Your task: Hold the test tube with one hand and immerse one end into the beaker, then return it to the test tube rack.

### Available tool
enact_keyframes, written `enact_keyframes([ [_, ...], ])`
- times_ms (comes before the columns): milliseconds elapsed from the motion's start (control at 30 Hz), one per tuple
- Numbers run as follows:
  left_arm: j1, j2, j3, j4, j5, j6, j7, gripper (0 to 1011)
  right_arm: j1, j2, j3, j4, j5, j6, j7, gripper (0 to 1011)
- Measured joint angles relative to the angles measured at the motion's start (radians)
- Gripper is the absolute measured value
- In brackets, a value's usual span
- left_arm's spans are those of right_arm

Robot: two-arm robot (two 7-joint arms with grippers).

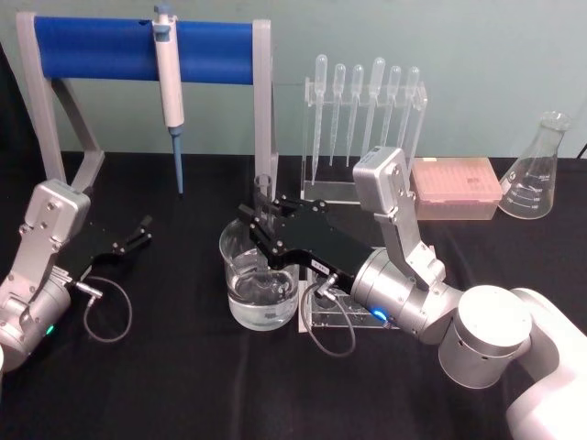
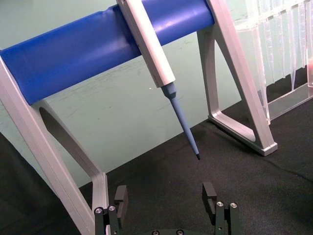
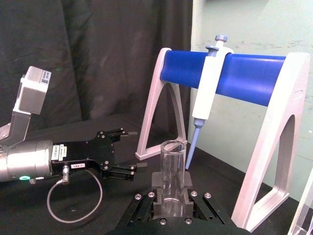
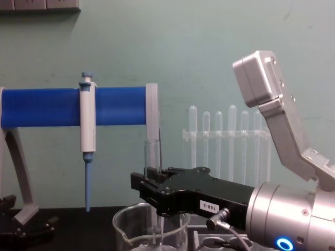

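Right gripper (image 1: 264,215) pinches the test tube (image 3: 172,171) upright over the beaker (image 1: 240,307), its lower end down inside the glass at the water, so the immersion step looks to be in hand. Next it needs a straight lift clear of the rim, then a short carry to the rack (image 1: 310,323) just beside. Left gripper (image 2: 165,192), fingers spread, rests well apart on the black cloth (image 1: 183,385), with a pale green wall (image 4: 209,52) behind.

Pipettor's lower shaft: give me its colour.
Blue, below a white body; the pipettor shows best in the chest view.

Pipettor (image 1: 169,82), pipettes (image 1: 376,101), flask (image 1: 535,174), pink box (image 1: 454,188)
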Motion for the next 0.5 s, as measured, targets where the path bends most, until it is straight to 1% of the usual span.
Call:
enact_keyframes([
  [500,0.0,0.0,0.0,0.0,0.0,0.0,0.0,1000,0.001,0.0,0.0,0.0,0.001,0.0,0.0,224],
])
